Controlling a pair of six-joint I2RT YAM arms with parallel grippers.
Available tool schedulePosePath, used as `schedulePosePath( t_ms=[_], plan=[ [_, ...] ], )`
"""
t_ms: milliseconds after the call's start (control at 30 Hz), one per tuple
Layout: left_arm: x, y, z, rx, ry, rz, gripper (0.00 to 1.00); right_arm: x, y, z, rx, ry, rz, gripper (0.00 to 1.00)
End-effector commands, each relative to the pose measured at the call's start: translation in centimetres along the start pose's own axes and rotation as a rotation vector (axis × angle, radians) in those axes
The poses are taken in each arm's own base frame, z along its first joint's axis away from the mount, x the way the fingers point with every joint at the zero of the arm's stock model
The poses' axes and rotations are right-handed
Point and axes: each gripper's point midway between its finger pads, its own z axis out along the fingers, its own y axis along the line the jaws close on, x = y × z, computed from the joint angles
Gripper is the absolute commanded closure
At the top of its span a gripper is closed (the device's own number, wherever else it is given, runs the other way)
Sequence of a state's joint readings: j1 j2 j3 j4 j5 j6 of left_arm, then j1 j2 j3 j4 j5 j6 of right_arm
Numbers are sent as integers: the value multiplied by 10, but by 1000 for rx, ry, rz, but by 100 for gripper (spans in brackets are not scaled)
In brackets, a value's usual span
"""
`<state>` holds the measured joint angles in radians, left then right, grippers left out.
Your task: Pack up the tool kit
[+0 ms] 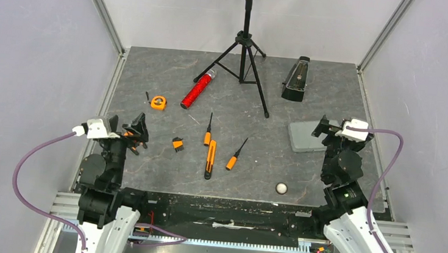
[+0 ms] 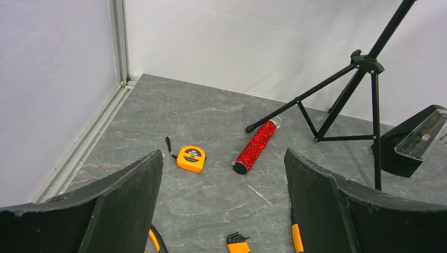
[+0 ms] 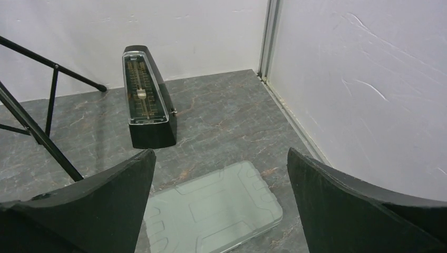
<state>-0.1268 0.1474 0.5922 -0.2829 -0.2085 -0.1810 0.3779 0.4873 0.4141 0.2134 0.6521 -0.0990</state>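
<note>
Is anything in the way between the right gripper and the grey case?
Nothing visible. The open right gripper hangs close to the case, facing the far wall; the metronome stands farther back, beyond the case and out of the path.

Both arms stand folded upright at the near edge. The left arm rises on the left side, its white wrist level, and the left gripper points level toward the far wall. Its jaws are spread wide and hold nothing. The right arm rises on the right side, and the right gripper points level toward the far wall. Its black fingers are also spread wide with nothing between them.
</note>
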Motion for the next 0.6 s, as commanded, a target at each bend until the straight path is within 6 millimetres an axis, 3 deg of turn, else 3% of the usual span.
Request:
schedulePosePath(
  t_ms=[0, 200, 367, 433, 567],
  plan=[
    [-3, 3, 1, -7, -10, 46, 9, -11, -3, 5, 32, 20, -22, 2],
    [-6, 2, -2, 1, -30, 38, 9, -5, 19, 28, 5, 190, -120, 2],
    [-13, 3, -8, 0, -64, 31, 9, 10, 61, 61, -137, 362, -173, 2],
    [-16, 4, -11, -3, -80, 27, 9, 18, 66, 76, -145, 414, -110, 2],
    [-22, 4, -17, 0, -111, 17, 9, 56, 59, 108, -122, 558, 41, 2]
  ],
)
